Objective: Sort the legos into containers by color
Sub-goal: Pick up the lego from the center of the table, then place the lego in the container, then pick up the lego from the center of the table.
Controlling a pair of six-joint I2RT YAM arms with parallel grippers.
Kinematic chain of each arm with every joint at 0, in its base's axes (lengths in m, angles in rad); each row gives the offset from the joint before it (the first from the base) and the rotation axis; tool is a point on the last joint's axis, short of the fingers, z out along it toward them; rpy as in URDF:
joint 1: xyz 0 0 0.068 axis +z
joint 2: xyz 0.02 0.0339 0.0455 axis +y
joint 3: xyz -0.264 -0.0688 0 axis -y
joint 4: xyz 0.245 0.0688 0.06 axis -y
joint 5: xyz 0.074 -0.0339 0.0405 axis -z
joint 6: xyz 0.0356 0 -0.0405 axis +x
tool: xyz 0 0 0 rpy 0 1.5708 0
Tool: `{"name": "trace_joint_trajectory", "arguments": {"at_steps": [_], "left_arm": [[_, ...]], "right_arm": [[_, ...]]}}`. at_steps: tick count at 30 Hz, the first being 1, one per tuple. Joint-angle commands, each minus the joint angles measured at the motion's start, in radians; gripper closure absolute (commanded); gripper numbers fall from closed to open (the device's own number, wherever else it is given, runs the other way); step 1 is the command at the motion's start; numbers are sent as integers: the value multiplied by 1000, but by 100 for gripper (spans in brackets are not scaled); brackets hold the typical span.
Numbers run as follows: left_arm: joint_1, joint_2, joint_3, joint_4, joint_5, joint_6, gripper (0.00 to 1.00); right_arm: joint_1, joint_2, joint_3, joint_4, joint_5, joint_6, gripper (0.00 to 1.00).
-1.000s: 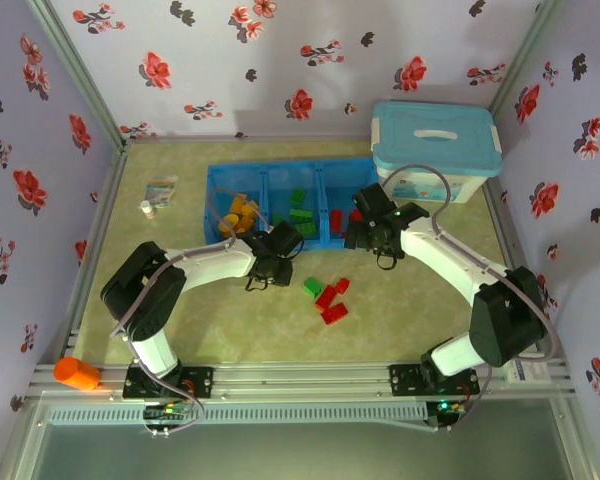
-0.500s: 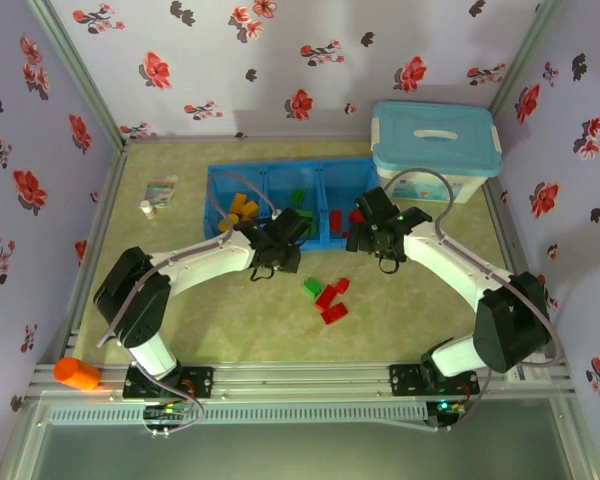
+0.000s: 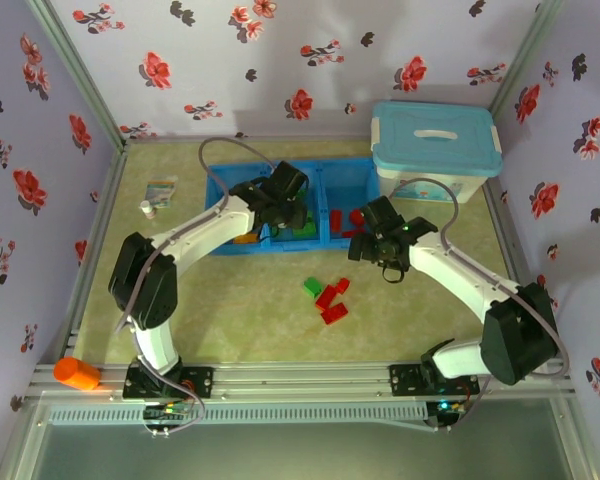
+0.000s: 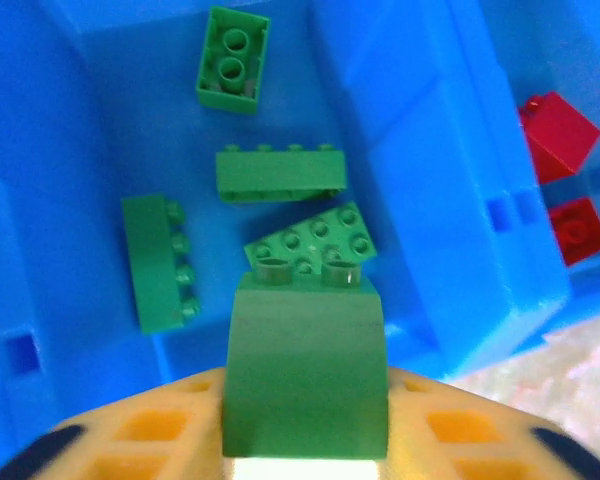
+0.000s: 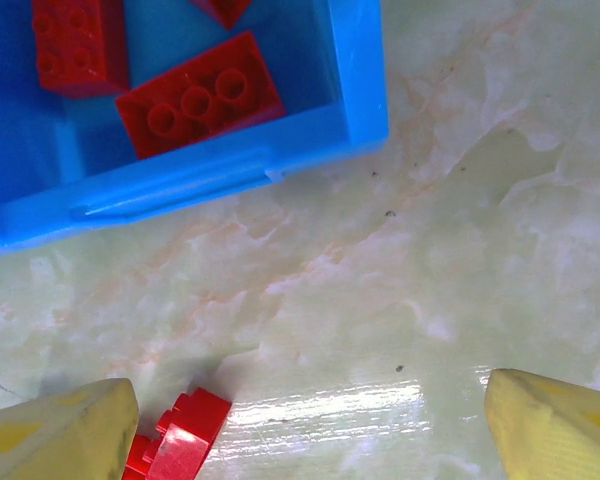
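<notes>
No legible text; print on storage box label (image 3: 417,187), small packet (image 3: 161,190) unreadable.

The top camera looks from high above the near edge down on the whole desk (image 3: 260,310). The left wrist camera faces down at a slant, very near, into the blue tray (image 4: 420,150). The right one sees its front corner. All 3 share this tray.
</notes>
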Motion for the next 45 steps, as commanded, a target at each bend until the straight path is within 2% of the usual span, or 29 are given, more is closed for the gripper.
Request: {"name": "trace_joint_trajectory", "arguments": {"at_steps": [1,3,10,21,28,33,37,40,45], "left_arm": [[15,23,69,-69,9,23,41],[16,18,78,-69,9,26,37],[11,-48,17,-36,20,22,37],[8,-232,-209,70,15,-18,38],[10,-338,-340,114,-4,-47,38],[13,-387,-401,122,-17,-56,38],[13,-409,-442,128,-19,-68,38],[13,-419,-465,137,-19,-76,38],[13,-426,-479,143,-18,-80,38]], "right_arm": [[6,-24,-14,20,-38,-16,10],[12,-23,-15,26,-47,-36,10],[42,-13,0,48,-78,-106,10],[219,100,102,47,-163,-276,12],[294,220,181,-9,-157,-312,14],[300,222,164,-29,-81,-256,17],[291,205,136,-57,34,-154,22],[279,213,106,-43,22,-99,25],[261,215,60,-6,32,28,37]]}}
